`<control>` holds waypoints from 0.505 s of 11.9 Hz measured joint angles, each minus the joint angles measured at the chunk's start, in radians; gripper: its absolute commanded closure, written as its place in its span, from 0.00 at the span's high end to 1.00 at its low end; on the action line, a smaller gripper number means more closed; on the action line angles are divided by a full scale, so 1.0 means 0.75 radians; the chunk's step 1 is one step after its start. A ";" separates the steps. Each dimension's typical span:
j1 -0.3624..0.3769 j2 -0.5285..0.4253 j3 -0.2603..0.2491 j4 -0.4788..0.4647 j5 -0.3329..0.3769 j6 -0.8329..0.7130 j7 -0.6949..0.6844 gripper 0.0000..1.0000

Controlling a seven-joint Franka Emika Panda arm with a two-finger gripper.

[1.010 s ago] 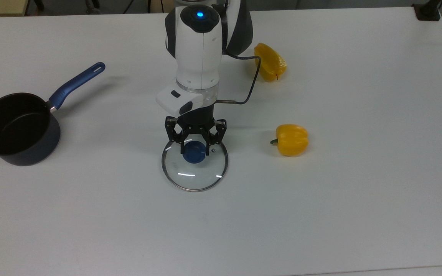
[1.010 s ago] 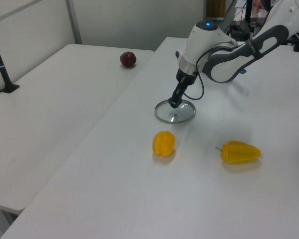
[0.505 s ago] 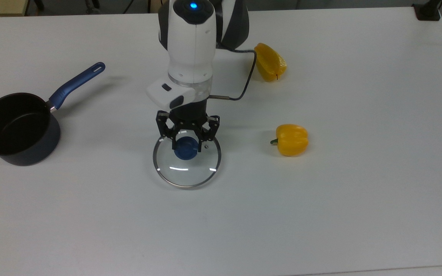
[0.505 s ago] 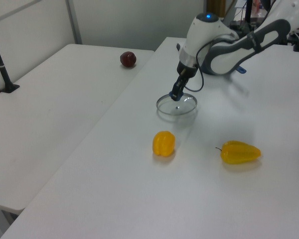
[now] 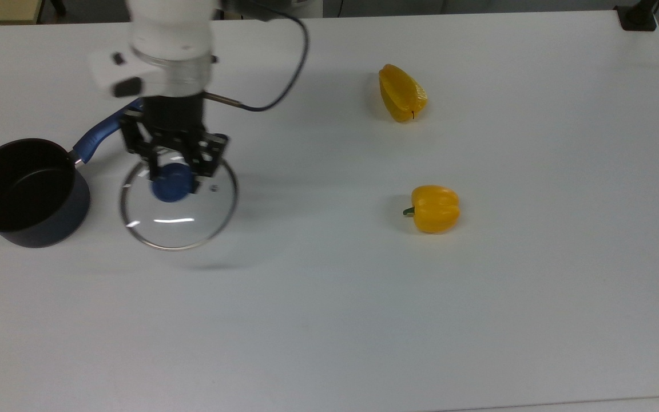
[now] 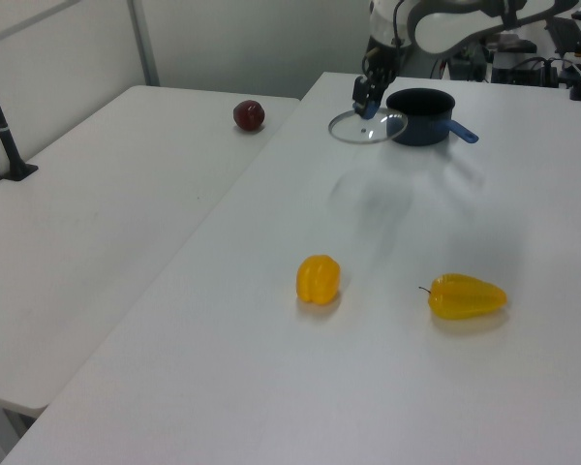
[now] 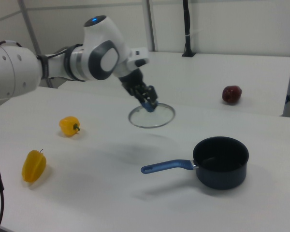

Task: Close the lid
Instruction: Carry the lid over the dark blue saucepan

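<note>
White counter (image 5: 364,320) below, the end effector (image 5: 173,174) grips the lid (image 5: 179,220) by its blue knob, airborne beside the saucepan (image 5: 20,194). Transport step; next, centre over the pot and lower.

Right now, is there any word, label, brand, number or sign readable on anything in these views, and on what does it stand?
None can be read.
The lid, held by its knob in the tool, carries no lettering.
The saucepan and both yellow peppers are unmarked.
The white arm housing bears no visible logo.
</note>
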 measured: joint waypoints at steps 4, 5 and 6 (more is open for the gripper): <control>-0.212 0.000 -0.005 0.007 -0.001 0.013 -0.013 0.39; -0.279 0.002 -0.005 0.007 0.000 0.053 -0.028 0.39; -0.336 0.005 -0.005 0.007 0.000 0.087 -0.037 0.39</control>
